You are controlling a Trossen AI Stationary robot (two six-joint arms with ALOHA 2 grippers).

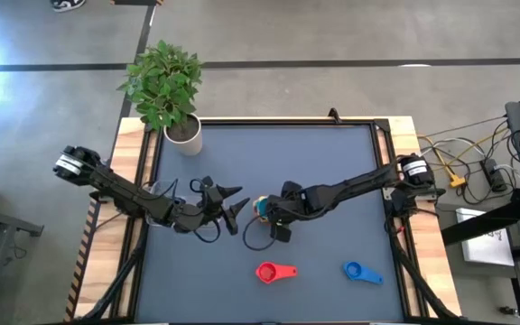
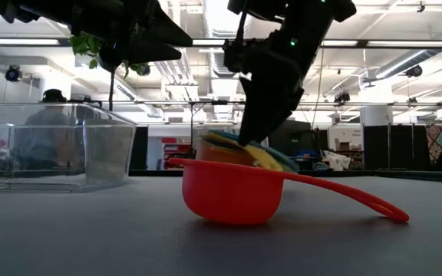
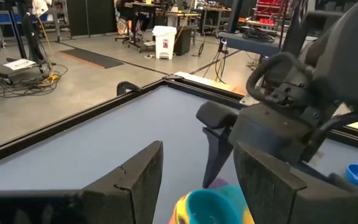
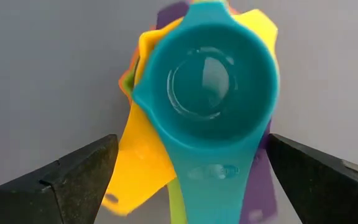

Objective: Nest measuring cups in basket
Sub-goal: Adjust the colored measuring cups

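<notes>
Cups (image 4: 207,99), teal topmost, stacked on the counter (image 1: 269,153) between my right jaws, spread wide; my left jaws, also spread, hover beside them.

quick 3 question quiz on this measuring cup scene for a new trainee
1. True or false: the red cup lies inside the clear basket.
2. Which cup sits on top of the nested stack beneath the right gripper? A) blue B) teal C) red
3. Fill in: the white pot with the green plant stands at the table's far ____ corner in the high view.

Key:
1. False; it lies on the bare table, as does the blue cup.
2. B; the teal cup is on top, between the right gripper's open fingers.
3. Left.
</notes>
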